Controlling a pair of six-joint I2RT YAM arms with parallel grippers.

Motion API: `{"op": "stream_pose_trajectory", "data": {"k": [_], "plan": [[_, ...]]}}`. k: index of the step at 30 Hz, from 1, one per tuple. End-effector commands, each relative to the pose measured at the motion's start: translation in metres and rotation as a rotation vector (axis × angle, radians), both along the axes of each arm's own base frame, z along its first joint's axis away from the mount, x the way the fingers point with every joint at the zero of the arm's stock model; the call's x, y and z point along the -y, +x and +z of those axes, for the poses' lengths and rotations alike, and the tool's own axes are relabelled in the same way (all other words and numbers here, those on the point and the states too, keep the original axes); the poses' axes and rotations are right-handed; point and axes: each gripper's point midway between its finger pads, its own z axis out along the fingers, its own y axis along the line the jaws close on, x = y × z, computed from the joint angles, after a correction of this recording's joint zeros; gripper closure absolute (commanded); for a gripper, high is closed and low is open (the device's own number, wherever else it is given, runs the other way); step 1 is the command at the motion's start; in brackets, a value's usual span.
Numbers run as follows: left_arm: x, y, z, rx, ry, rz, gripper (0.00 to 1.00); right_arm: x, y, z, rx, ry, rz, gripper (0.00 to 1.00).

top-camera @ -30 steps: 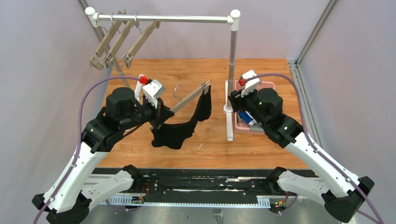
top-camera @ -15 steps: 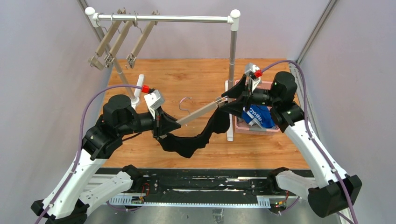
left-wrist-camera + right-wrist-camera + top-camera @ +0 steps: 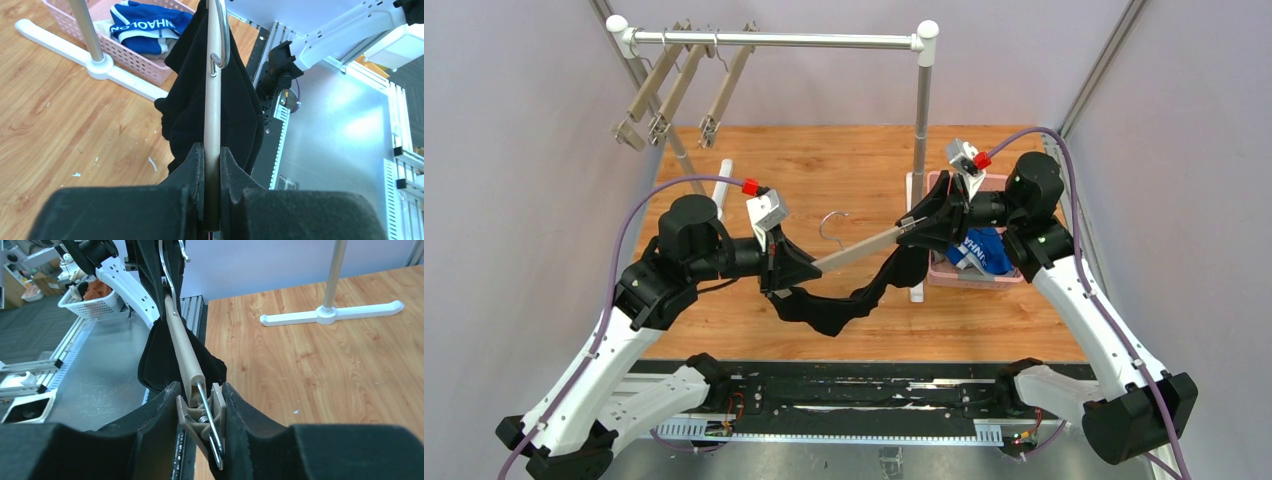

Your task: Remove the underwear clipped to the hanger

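A beige hanger [image 3: 856, 251] spans between my two grippers above the table. My left gripper [image 3: 776, 272] is shut on the hanger's bar [image 3: 212, 130]. My right gripper [image 3: 916, 222] is closing on the hanger's end clip [image 3: 202, 412], with a finger on each side of it. Black briefs [image 3: 849, 300] hang below the bar, sagging between the two ends; they also show in the left wrist view [image 3: 235, 105] and the right wrist view [image 3: 155, 357]. Blue briefs with white lettering [image 3: 984, 250] lie in the pink basket [image 3: 944, 272]. Grey cloth shows partly under them.
A white-and-steel clothes rail [image 3: 774, 40] stands at the back with three bare beige hangers [image 3: 679, 85] at its left. Its right post [image 3: 921, 130] and white foot [image 3: 915, 285] stand just behind the held hanger, beside the pink basket [image 3: 140, 65].
My right arm swung round by the hanger's right end and began closing on its clip. My left gripper carried the hanger and black briefs rightward and slightly back.
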Motion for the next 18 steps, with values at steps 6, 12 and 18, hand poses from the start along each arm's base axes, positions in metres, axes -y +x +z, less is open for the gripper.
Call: {"op": "stream_pose_trajectory", "data": {"k": [6, 12, 18], "plan": [[0.005, 0.003, 0.019, 0.052, -0.063, -0.001, 1.0, 0.001, -0.004, 0.006, 0.0, 0.005, 0.023, 0.95], [0.006, 0.005, 0.016, 0.045, -0.054, 0.002, 1.0, 0.001, 0.002, 0.01, 0.013, 0.008, -0.023, 0.61], [-0.001, 0.014, 0.027, 0.079, -0.043, 0.066, 1.0, 0.007, 0.022, 0.008, 0.003, -0.003, -0.214, 0.35]]}}
